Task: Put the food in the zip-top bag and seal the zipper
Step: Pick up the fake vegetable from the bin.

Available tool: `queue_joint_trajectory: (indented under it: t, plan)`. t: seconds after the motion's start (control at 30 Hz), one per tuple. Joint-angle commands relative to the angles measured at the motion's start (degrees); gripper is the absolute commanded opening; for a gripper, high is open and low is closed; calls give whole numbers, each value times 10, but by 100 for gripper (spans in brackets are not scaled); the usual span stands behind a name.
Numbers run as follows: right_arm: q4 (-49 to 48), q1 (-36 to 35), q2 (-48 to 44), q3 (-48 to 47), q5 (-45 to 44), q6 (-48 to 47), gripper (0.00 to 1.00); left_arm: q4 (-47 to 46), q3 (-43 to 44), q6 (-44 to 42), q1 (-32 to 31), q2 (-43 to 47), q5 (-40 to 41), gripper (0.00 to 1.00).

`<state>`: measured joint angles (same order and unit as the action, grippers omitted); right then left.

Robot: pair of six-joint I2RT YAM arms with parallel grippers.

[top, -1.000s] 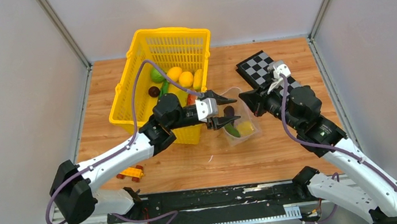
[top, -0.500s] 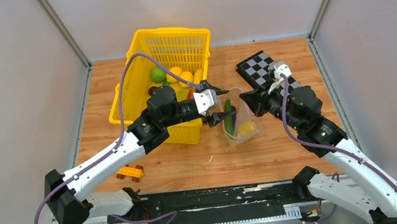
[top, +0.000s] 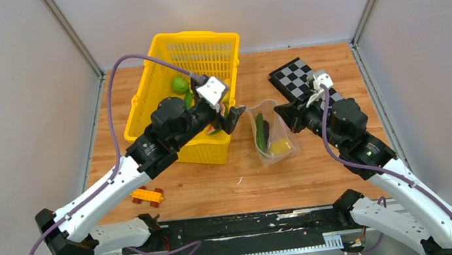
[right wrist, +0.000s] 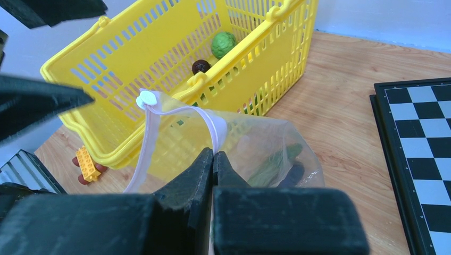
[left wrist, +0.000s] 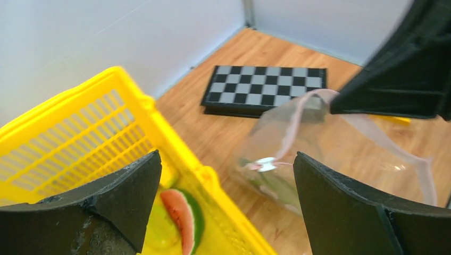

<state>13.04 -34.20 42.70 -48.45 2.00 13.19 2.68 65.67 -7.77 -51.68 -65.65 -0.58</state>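
Near the counter's (top: 204,183) middle, between yellow basket (top: 156,64) and chessboard (top: 295,73), the zip-top bag (top: 271,128), seemingly light and floppy, some food (top: 279,147) inside, is held up by the right hand (right wrist: 213,159) clenched on its zipper (right wrist: 151,130), likely the firmest hold; left hand (left wrist: 226,164) gapes beside it.

The basket's (top: 194,34) tall lattice wall rises between its fruit and the bag (top: 272,136), leaving only a narrow strip of table (top: 217,181) between them, so any way across goes over the rim. The left end effector (left wrist: 226,164), jaws wide and empty, hangs above that near right corner. The right end effector (right wrist: 213,156), pinched on the bag's rim, blocks its far side, with the chessboard (top: 292,74) just behind. Nearer the bases the table lies open save a toy car (top: 146,196) at left.
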Motion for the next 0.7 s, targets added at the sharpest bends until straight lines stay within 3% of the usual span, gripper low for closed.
queue_joint_trajectory:
  t: [0.0,0.37,0.67]
  plan:
    - [-22,2,-9,-11,-9,-5,0,57,42,61,26,22,117,100]
    - [-18,2,-12,-11,-9,1,0,196,56,273,182,-6,166,100]
    - [-17,1,-12,-11,-7,4,0,350,141,323,211,-126,172,100]
